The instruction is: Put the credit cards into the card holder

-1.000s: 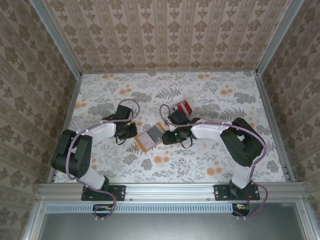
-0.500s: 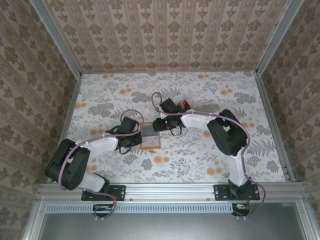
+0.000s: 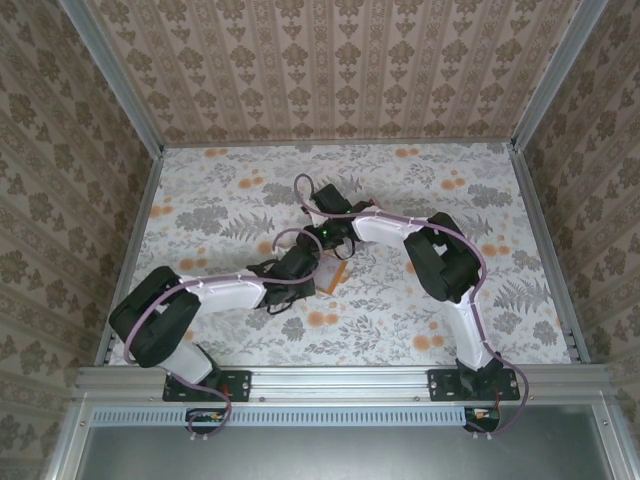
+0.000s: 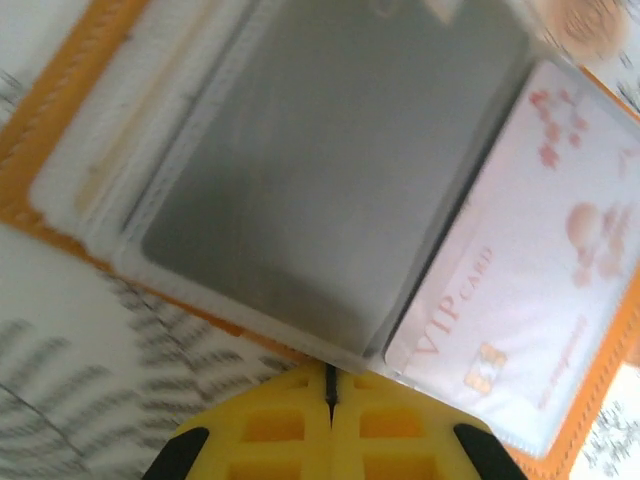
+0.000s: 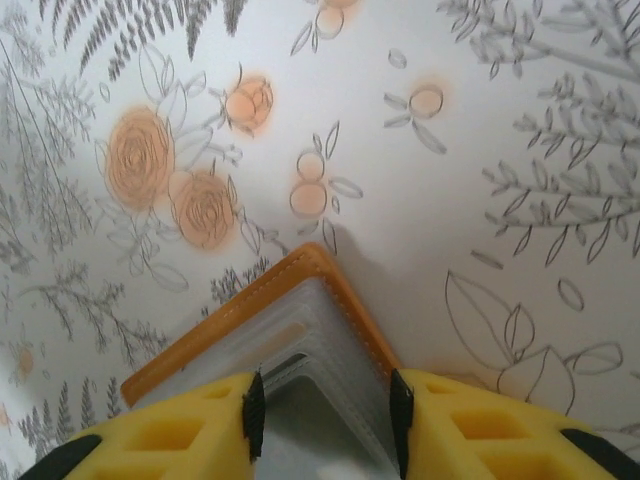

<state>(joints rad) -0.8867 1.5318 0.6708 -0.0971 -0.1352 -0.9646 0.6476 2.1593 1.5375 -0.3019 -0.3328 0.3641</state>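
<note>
The orange card holder (image 4: 62, 98) lies open on the floral table, its clear sleeves spread out. One sleeve holds a grey card (image 4: 330, 170). Beside it, another holds a pale card (image 4: 530, 300) marked VIP. My left gripper (image 4: 330, 385) is shut, its tips against the near edge of the sleeves; I cannot tell if it pinches anything. My right gripper (image 5: 325, 400) stands open over a corner of the holder (image 5: 290, 268), sleeves showing between its fingers. From above, both grippers meet at the holder (image 3: 338, 274): the left (image 3: 310, 268) from the near side, the right (image 3: 330, 240) from behind.
The table (image 3: 435, 311) carries a floral cloth and is closed in by patterned walls and metal rails. The right arm's elbow (image 3: 440, 262) folds over the right middle of the table. The left arm (image 3: 210, 292) lies low across the near left.
My left gripper swept right along the table to the holder's near edge. My right gripper drew back and to the left over the holder, which now shows further right, mostly covered.
</note>
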